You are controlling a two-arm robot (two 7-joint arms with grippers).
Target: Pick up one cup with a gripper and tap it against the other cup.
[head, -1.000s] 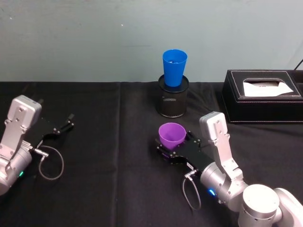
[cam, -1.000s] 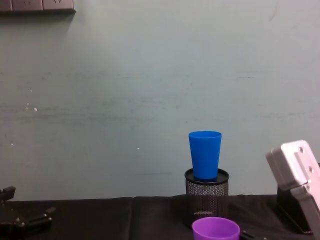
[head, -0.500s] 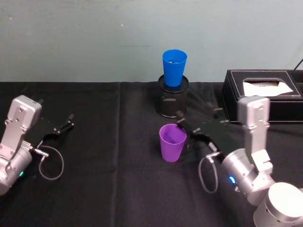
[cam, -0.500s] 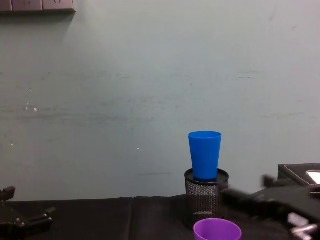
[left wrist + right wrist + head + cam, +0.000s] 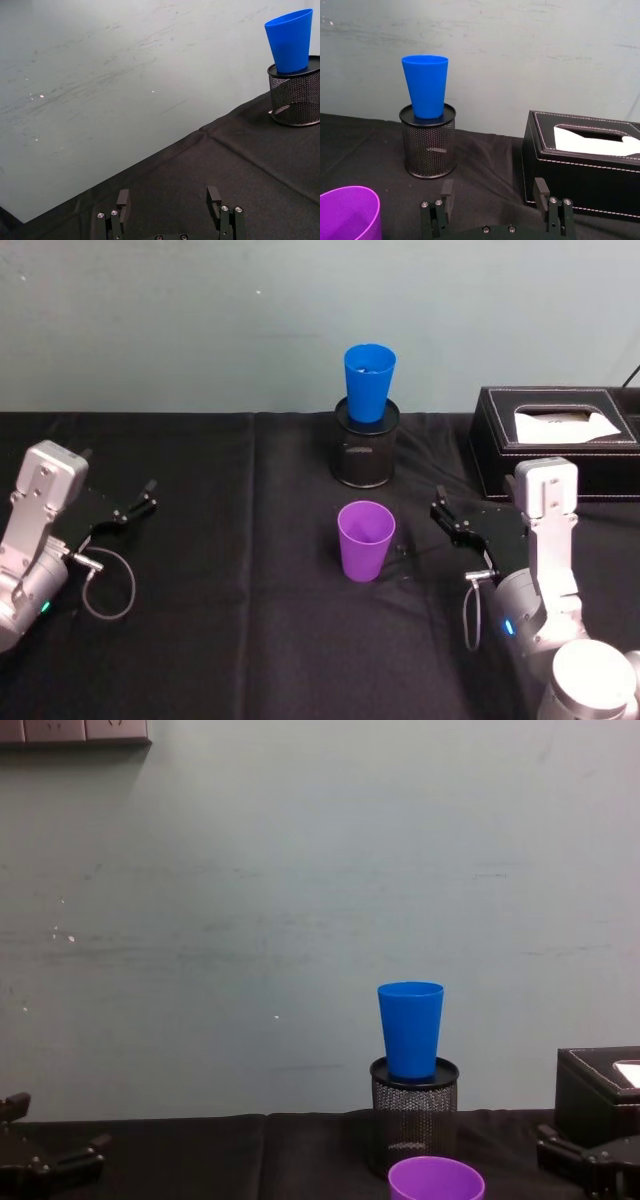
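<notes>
Upright, blue cup (image 5: 368,382) sits on upturned mesh holder (image 5: 365,455).

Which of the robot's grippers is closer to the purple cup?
The right gripper: open, just right of the purple cup, not touching. The left gripper rests far off at the table's left side.

even soft indoor light, no hard shadows, faint sheen on the blue cup (image 5: 425,85), black tablecloth (image 5: 240,620) swallowing detail, focus sharp throughout
</notes>
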